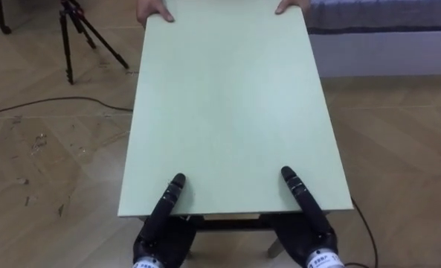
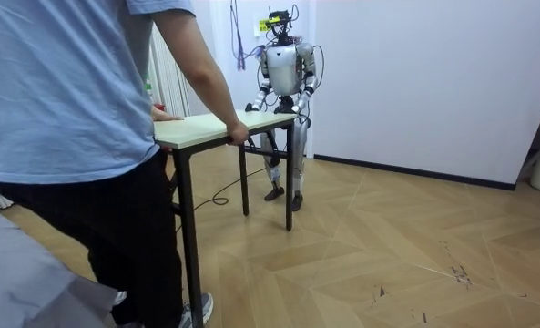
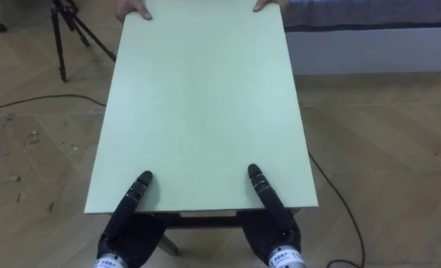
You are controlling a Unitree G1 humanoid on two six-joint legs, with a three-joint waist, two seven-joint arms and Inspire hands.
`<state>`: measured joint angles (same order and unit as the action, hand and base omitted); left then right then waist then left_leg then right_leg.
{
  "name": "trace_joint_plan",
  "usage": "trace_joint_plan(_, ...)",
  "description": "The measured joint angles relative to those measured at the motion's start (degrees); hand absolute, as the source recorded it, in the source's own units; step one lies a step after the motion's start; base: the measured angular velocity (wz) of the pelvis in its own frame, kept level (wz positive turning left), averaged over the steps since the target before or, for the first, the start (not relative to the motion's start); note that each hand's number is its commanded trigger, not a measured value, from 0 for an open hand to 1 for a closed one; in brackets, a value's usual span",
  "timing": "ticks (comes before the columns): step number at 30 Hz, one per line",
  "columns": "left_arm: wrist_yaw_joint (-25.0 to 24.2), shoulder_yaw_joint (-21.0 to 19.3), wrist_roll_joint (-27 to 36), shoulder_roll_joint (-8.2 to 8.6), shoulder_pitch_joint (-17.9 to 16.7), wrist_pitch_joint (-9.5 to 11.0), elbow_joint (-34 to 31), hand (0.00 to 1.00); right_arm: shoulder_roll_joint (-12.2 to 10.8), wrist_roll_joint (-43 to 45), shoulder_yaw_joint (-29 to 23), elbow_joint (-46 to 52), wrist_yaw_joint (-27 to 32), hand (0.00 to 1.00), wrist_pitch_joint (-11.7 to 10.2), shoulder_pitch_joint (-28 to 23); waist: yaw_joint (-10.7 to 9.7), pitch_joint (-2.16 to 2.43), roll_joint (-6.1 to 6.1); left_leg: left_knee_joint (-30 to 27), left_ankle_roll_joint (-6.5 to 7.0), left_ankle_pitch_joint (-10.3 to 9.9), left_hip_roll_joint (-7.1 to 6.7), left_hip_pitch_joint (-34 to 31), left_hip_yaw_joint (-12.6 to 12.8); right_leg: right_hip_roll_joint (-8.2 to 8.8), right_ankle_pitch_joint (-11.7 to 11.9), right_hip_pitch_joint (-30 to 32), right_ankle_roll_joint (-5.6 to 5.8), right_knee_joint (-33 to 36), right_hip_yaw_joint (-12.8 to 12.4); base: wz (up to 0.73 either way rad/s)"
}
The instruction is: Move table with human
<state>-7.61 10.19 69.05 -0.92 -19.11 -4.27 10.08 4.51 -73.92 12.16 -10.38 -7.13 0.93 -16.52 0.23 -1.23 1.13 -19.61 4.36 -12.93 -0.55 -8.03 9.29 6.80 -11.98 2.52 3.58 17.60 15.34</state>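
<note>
A pale green table (image 1: 227, 112) stretches away from me, long side ahead. My left hand (image 1: 161, 223) clamps its near edge, thumb lying on top and the rest under the board. My right hand (image 1: 311, 223) grips the same edge the same way, further right. At the far end a person's hands (image 1: 155, 11) hold the opposite edge. In the room view the person (image 2: 69, 100) stands at the near end of the table (image 2: 206, 128), and I stand upright at the far end by the white wall.
A black tripod (image 1: 75, 30) stands on the wood floor to the far left, with a dark cable (image 1: 56, 100) running across the floor. A grey bed on a white base (image 1: 384, 45) lies to the far right. Open floor stretches along both long sides.
</note>
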Motion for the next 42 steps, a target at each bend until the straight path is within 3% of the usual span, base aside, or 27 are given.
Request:
trace_joint_plan(8,-0.2,0.2,0.0,-0.09,-0.3,0.2,0.0,1.00,0.1,-0.1,0.4,0.0,-0.7,1.00,-0.8,-0.5,0.4,-0.11,-0.58,-1.7,-0.16,-0.1,0.75,-0.8,0.0,-0.53,0.0,0.3,-0.26,0.1,-0.4,0.01)
trace_joint_plan(10,-0.3,0.3,0.0,-0.25,-0.5,0.2,-0.3,1.00,0.1,-0.2,0.5,0.0,-0.9,1.00,-0.8,-0.6,0.3,-0.11,-0.80,-3.9,-0.63,-0.6,1.44,-2.1,-0.2,-1.04,-0.3,0.7,-0.76,0.4,-0.9,0.00)
trace_joint_plan(14,-0.5,0.4,0.1,-0.82,-0.4,0.1,-0.6,1.00,0.1,-1.8,0.7,0.0,-1.2,1.00,-0.9,-0.9,2.2,0.00,-0.99,-8.4,-2.27,-2.3,3.60,-4.5,-1.7,-3.33,-1.2,2.4,-2.49,1.6,-1.4,-0.11)
trace_joint_plan(16,-0.7,0.8,0.2,-1.35,-0.4,0.0,-0.7,1.00,0.1,-2.0,1.0,0.0,-1.6,1.00,-1.7,-1.4,4.2,0.24,-1.37,-7.8,-4.70,-1.7,3.54,-4.6,-4.0,-4.36,-0.9,3.7,-3.48,1.7,-3.6,-0.38)
trace_joint_plan(17,-1.3,0.5,0.4,-1.88,-0.7,-0.3,-0.7,1.00,0.1,-2.0,1.8,0.0,-1.8,1.00,-2.4,-1.6,5.1,0.82,-2.32,-6.2,-9.95,-1.1,2.67,-4.7,-7.8,-4.20,0.0,4.6,-4.53,0.2,-4.3,-0.47)
trace_joint_plan(18,-2.5,-0.4,0.8,-1.82,-1.2,-0.5,-1.0,1.00,0.3,-1.8,2.6,0.1,-1.9,1.00,-2.4,-0.9,5.2,0.60,-2.38,-11.2,-11.83,-1.9,4.33,-5.5,-9.5,-4.48,1.1,4.9,-5.73,-0.6,-3.6,-0.59)
trace_joint_plan(19,-3.5,-1.1,1.1,-1.51,-2.3,-0.3,-1.0,1.00,0.3,-1.4,3.4,-0.4,-1.8,1.00,-2.4,-0.3,5.1,0.74,-0.94,-20.4,-10.73,-3.4,9.02,-5.3,-9.7,-6.64,1.4,4.5,-6.74,0.5,-2.0,-0.40)
trace_joint_plan(20,-3.5,-1.2,1.2,-1.54,-2.6,-0.3,-1.0,1.00,0.2,-0.6,3.5,-0.6,-1.8,1.00,-2.4,-0.3,4.9,0.72,-0.50,-23.0,-10.59,-3.5,10.96,-4.3,-10.0,-7.36,1.2,4.3,-7.18,1.2,-0.7,-0.11)
trace_joint_plan(21,-3.5,-1.1,1.1,-1.51,-2.7,-0.4,-1.0,1.00,-0.1,-0.4,3.5,-0.5,-1.9,1.00,-2.6,-0.4,4.3,0.52,0.05,-24.7,-10.45,-3.3,13.82,-2.1,-11.4,-7.98,0.8,4.6,-7.83,2.3,1.6,0.23)
trace_joint_plan(23,-3.6,-0.8,1.1,-1.09,-2.2,-0.5,-1.2,1.00,0.2,-0.8,3.0,-0.1,-2.3,1.00,-2.8,-0.4,2.5,0.34,0.34,-23.3,-10.83,-2.9,15.98,1.6,-12.7,-8.05,0.7,5.7,-8.00,3.4,3.7,0.48)
trace_joint_plan(25,-3.3,0.3,1.0,-0.93,-0.4,-0.5,-1.2,1.00,0.7,-1.6,2.0,0.7,-2.7,1.00,-2.7,-0.1,0.4,-0.24,1.67,-16.8,-11.16,-3.2,17.65,5.5,-12.5,-7.83,0.7,6.9,-7.92,4.0,5.1,0.61)
trace_joint_plan(26,-2.9,0.9,0.8,-0.97,1.3,-0.5,-1.2,1.00,0.7,-1.7,0.7,1.1,-2.8,1.00,-2.7,0.4,-0.4,-0.53,2.19,-10.5,-12.64,-5.8,17.80,7.1,-11.5,-6.68,0.9,9.5,-7.65,6.4,5.2,0.60)
trace_joint_plan(27,-2.2,1.3,0.7,-1.03,3.1,-0.5,-1.2,1.00,0.6,-2.0,-0.6,1.4,-2.8,1.00,-2.4,1.1,-1.6,-0.51,2.22,-5.1,-13.33,-7.0,16.94,7.5,-8.4,-4.74,1.5,12.8,-6.70,9.1,4.1,0.56)
trace_joint_plan(28,-1.8,1.5,0.6,-1.06,4.0,-0.5,-1.2,1.00,0.6,-2.0,-1.1,1.6,-2.8,1.00,-2.4,1.3,-2.0,-0.55,2.28,-3.4,-13.23,-7.1,16.36,7.3,-6.0,-3.78,1.9,14.3,-6.00,10.1,3.0,0.45)
trace_joint_plan(29,-1.2,2.1,0.6,-1.03,5.8,-0.5,-1.1,1.00,0.4,-1.5,-2.7,2.2,-3.1,1.00,-2.2,1.6,-2.1,-0.56,2.29,-0.9,-13.14,-7.1,14.48,6.6,-2.0,-1.45,3.3,17.9,-4.64,12.7,0.6,0.15)
trace_joint_plan(30,-0.9,2.4,0.6,-0.92,7.2,-0.4,-0.6,1.00,0.2,-0.9,-3.7,2.3,-3.4,1.00,-2.0,2.1,-2.0,-0.72,2.31,0.6,-12.53,-7.4,12.24,6.6,-0.2,1.28,5.3,22.5,-4.15,18.3,-0.9,-0.07)
trace_joint_plan(31,-0.9,2.4,0.6,-0.77,7.9,0.0,-0.1,1.00,0.2,-0.7,-3.8,2.2,-3.4,1.00,-1.9,2.7,-1.9,-1.29,2.37,0.5,-11.54,-7.7,10.81,6.8,-0.7,2.94,7.3,26.2,-3.99,23.8,-1.4,-0.36)
trace_joint_plan(32,-1.1,2.6,0.8,-0.50,7.8,1.0,0.6,1.00,0.2,-0.2,-3.8,2.1,-3.4,1.00,-1.7,2.9,-1.9,-1.35,3.02,-1.0,-9.74,-8.7,9.35,5.7,-2.0,2.91,7.5,30.0,-2.16,22.7,-2.7,-0.21)
trace_joint_plan(33,-2.0,2.6,1.5,-1.75,7.5,1.8,0.4,1.00,-0.5,0.2,-3.6,2.6,-4.0,1.00,-1.3,2.6,-2.2,-1.04,1.71,-4.2,-9.39,-9.0,6.68,2.5,-1.8,3.93,14.4,29.8,-1.74,13.3,-2.5,0.00)
trace_joint_plan(34,-2.3,2.9,2.4,-1.24,7.6,1.8,0.7,1.00,0.3,0.5,-3.6,4.0,-4.7,1.00,-1.2,2.0,-2.4,-0.99,2.29,-6.8,-7.78,-10.2,5.50,0.4,0.2,5.93,13.7,29.2,-3.66,11.3,-0.7,0.11)
trace_joint_plan(35,-2.2,3.0,3.0,-1.29,7.6,1.7,0.7,1.00,0.3,0.6,-3.3,4.0,-4.7,1.00,-1.2,2.1,-2.5,-1.01,2.32,-7.7,-7.45,-10.6,5.22,-0.3,1.1,6.26,14.1,29.3,-3.93,10.8,-0.5,0.13)
trace_joint_plan(37,-2.2,3.8,3.1,-1.23,8.0,1.6,1.2,1.00,0.7,0.4,-3.7,3.9,-4.7,1.00,-1.0,1.9,-3.0,-0.98,2.23,-9.4,-6.17,-11.4,4.91,-1.6,3.8,7.03,16.4,29.3,-3.10,9.4,-1.0,0.06)
trace_joint_plan(38,-2.2,3.9,2.9,-1.10,8.3,1.7,1.7,1.00,0.4,0.3,-4.6,3.6,-4.8,1.00,-0.3,1.9,-3.2,-0.87,2.04,-9.8,-5.82,-11.5,4.78,-2.5,5.8,6.83,19.8,29.2,-2.80,6.8,-1.2,-0.11)
trace_joint_plan(39,-2.2,3.9,3.1,-1.03,8.3,1.7,1.9,1.00,0.4,0.3,-5.3,3.6,-4.8,1.00,0.5,1.9,-3.2,-0.86,2.05,-10.5,-4.61,-11.1,4.53,-3.2,7.3,6.63,24.1,28.5,-2.18,3.3,-1.3,-0.19)
trace_joint_plan(40,-2.2,3.9,3.2,-1.15,8.2,1.7,1.9,1.00,0.4,0.5,-5.4,3.6,-4.8,1.00,0.8,1.8,-3.3,-0.81,1.96,-11.0,-4.07,-10.8,4.36,-3.6,8.0,6.55,26.4,28.1,-2.05,1.5,-1.3,-0.20)
trace_joint_plan(41,-2.2,4.1,3.2,-1.29,7.7,1.7,1.9,1.00,0.2,0.7,-6.0,3.6,-4.8,1.00,1.7,1.3,-3.6,-0.69,1.91,-11.4,-2.31,-10.7,4.93,-4.1,10.0,6.61,29.3,27.4,-1.18,-0.2,-0.8,0.14)
trace_joint_plan(42,-2.2,4.6,2.9,-1.54,7.8,1.6,2.5,1.00,-0.2,0.7,-6.8,3.6,-4.8,1.00,2.3,0.2,-4.6,-0.72,2.16,-12.4,-1.42,-10.7,6.38,-4.2,13.9,7.68,24.8,27.6,-1.81,6.7,0.4,0.41)
